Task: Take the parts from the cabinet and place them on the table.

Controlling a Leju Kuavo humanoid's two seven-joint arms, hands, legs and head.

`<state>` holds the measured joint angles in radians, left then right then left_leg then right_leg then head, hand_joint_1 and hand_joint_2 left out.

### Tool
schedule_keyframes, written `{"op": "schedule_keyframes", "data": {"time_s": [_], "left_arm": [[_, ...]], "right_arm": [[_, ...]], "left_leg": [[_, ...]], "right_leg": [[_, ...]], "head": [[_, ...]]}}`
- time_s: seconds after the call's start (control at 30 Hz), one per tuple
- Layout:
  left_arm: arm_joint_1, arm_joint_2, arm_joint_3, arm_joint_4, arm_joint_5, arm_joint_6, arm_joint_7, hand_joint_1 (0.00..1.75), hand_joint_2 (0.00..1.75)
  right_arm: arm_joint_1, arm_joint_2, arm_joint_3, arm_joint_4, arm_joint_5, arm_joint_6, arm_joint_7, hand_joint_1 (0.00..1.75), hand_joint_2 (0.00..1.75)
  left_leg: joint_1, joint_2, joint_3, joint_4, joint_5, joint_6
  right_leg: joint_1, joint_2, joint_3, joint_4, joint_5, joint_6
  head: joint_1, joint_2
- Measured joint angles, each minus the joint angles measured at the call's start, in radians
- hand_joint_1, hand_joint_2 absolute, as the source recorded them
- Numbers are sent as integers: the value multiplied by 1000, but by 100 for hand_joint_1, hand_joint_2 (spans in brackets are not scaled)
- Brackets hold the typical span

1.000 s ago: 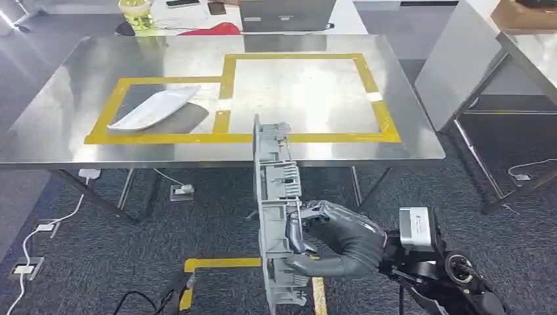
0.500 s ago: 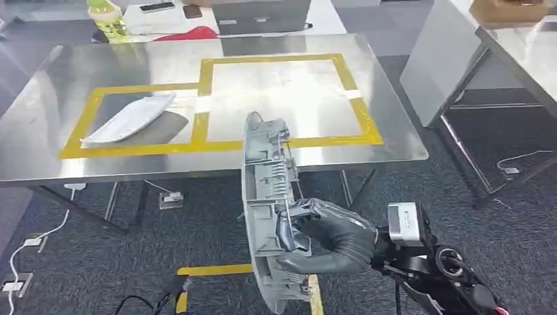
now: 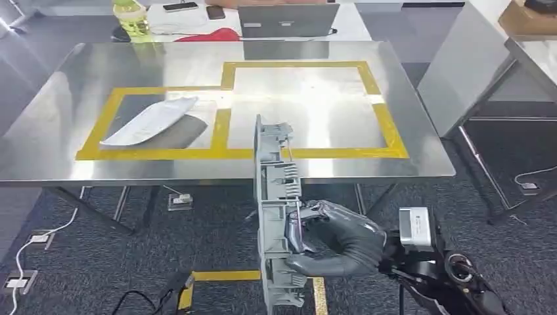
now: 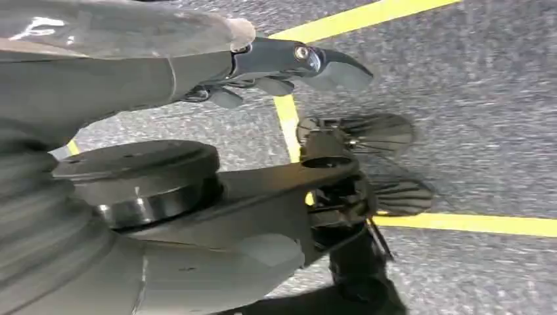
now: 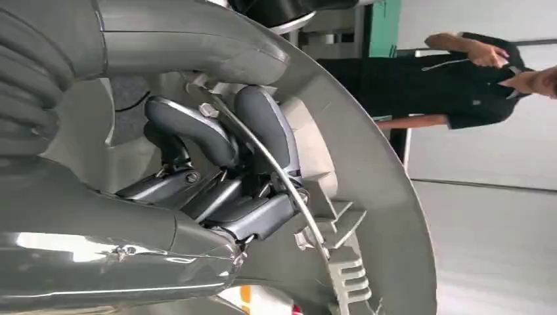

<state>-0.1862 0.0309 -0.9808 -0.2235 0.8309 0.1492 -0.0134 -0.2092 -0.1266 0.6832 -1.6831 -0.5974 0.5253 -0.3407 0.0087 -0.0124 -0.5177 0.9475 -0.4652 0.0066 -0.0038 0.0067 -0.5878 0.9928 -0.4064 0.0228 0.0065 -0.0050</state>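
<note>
My right hand (image 3: 335, 239) grips a long grey plastic part (image 3: 272, 190) and holds it upright, low in the head view, in front of the steel table (image 3: 164, 62). In the right wrist view the dark fingers (image 5: 217, 164) wrap around ribs and a wire on the part's curved inner side (image 5: 381, 216). A white curved part (image 3: 151, 121) lies inside the left yellow-taped rectangle (image 3: 98, 134) on the table. My left hand (image 4: 289, 62) hangs over the carpet with nothing in it, fingers loosely apart.
A second steel table (image 3: 453, 79) stands to the right. A laptop (image 3: 286, 20), a yellow-green bottle (image 3: 130, 14) and a red item sit behind the table. Yellow floor tape (image 3: 223, 275) and cables lie on the carpet. A person (image 5: 460, 79) stands in the background.
The whole picture swung left and back, so the camera moved; the table now sits slightly lower in view. My right hand keeps the same hold on the grey part.
</note>
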Motion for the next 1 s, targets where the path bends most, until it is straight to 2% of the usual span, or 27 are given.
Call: {"op": "schedule_keyframes", "data": {"time_s": [0.03,0.1,0.13,0.17,0.2,0.23,0.3,0.33,0.37,0.4,0.47,0.5,0.53,0.57,0.63,0.67,0.7,0.73,0.8,0.83,0.87,0.9,0.97,1.0], "left_arm": [[-2,0,0,0,0,0,0,0,175],[0,0,0,0,0,0,0,0,175],[0,-1,0,0,0,0,0,0,175],[-2,0,0,0,0,0,0,0,175],[-3,0,0,0,0,0,0,0,175],[-4,0,0,0,0,0,0,0,175],[-2,0,0,0,0,0,0,0,175],[1,0,0,0,0,0,0,0,175],[3,0,0,0,0,0,0,0,175],[3,0,0,0,0,0,0,0,175],[1,2,0,0,0,0,0,0,175],[1,2,0,0,0,0,0,0,175],[-2,2,0,0,0,0,0,0,175],[-2,2,0,0,0,0,0,0,175],[0,3,0,0,0,0,0,0,175],[-1,1,0,0,0,0,0,0,175],[-1,2,0,0,0,0,0,0,175],[-2,3,0,0,0,0,0,0,175],[-2,0,0,0,0,0,0,0,175],[0,0,0,0,0,0,0,0,175],[1,0,0,0,0,0,0,0,175],[1,0,0,0,0,0,0,0,175],[0,0,0,0,0,0,0,0,175],[0,-1,0,0,0,0,0,0,175]], "right_arm": [[-1,0,0,0,0,0,0,175,175],[2,0,0,0,0,0,1,175,175],[3,0,0,0,0,0,1,175,175],[3,0,0,0,0,0,1,175,175],[2,0,0,0,0,0,1,175,175],[0,1,0,0,0,0,0,175,175],[0,2,0,0,0,0,1,175,175],[2,2,0,0,0,0,1,175,175],[3,2,0,0,0,0,1,175,175],[4,2,0,0,0,0,1,175,175],[4,2,0,0,0,0,1,175,175],[4,2,0,0,0,0,1,175,175],[2,2,0,0,0,0,1,175,175],[2,2,0,0,0,0,1,175,175],[2,2,0,0,0,0,1,175,175],[2,2,0,-1,0,0,1,175,175],[1,2,0,0,0,0,1,175,175],[-1,2,0,0,0,0,0,175,175],[2,2,0,0,0,0,0,175,175],[4,2,0,0,0,0,0,175,175],[5,2,0,0,0,0,0,175,175],[5,2,0,0,0,0,0,175,175],[4,2,0,0,0,0,1,175,175],[3,2,0,0,0,0,0,175,175]], "left_leg": [[-1,-1,-7,3,-1,-3],[1,2,-7,-4,-2,-11],[-2,3,-3,-5,-5,-18],[2,3,-3,3,-15,-22],[1,5,-22,48,-37,-25],[1,4,-63,125,-71,-28],[3,5,-169,306,-134,-34],[4,5,-201,346,-130,-35],[5,5,-205,329,-101,-35],[5,5,-185,270,-53,-34],[5,7,-106,77,61,-28],[4,7,-79,22,67,-23],[-1,5,-75,7,58,-20],[-1,5,-77,10,56,-16],[-4,4,-76,10,51,-6],[5,5,-68,2,52,0],[5,5,-61,0,49,6],[5,5,-57,0,45,11],[4,6,-49,0,37,16],[4,5,-44,0,32,16],[4,5,-36,0,27,15],[5,3,-26,0,21,13],[5,0,-3,0,7,8],[5,0,3,-1,0,3]], "right_leg": [[4,-1,7,-27,-6,-4],[5,3,3,-22,-13,-13],[2,4,7,-28,-12,-18],[-6,4,20,-39,-11,-22],[-5,2,26,-42,-14,-29],[-5,-1,28,-42,-16,-34],[-4,-2,33,-41,-23,-40],[-4,-1,36,-41,-27,-40],[-4,1,42,-41,-31,-40],[-5,3,50,-40,-37,-38],[-5,5,71,-38,-52,-31],[-2,5,71,-37,-60,-25],[4,7,72,-32,-66,-19],[2,6,72,-35,-67,-16],[1,5,76,-39,-71,-6],[-2,4,75,-34,-80,0],[-2,2,65,1,-98,6],[-4,1,32,70,-130,10],[-6,0,-65,249,-198,16],[-6,0,-103,307,-207,17],[-6,0,-115,309,-185,18],[-6,0,-101,260,-138,16],[-6,-1,-27,75,-21,9],[-5,-1,-2,-1,7,5]], "head": [[2,0],[0,0],[-4,0],[-5,0],[-7,0],[-13,0],[-19,0],[-22,0],[-25,0],[-28,0],[-37,0],[-40,0],[-42,0],[-35,0],[-33,0],[-35,0],[-30,0],[-21,0],[-13,0],[-11,0],[-8,0],[-5,0],[-1,0],[0,0]]}}
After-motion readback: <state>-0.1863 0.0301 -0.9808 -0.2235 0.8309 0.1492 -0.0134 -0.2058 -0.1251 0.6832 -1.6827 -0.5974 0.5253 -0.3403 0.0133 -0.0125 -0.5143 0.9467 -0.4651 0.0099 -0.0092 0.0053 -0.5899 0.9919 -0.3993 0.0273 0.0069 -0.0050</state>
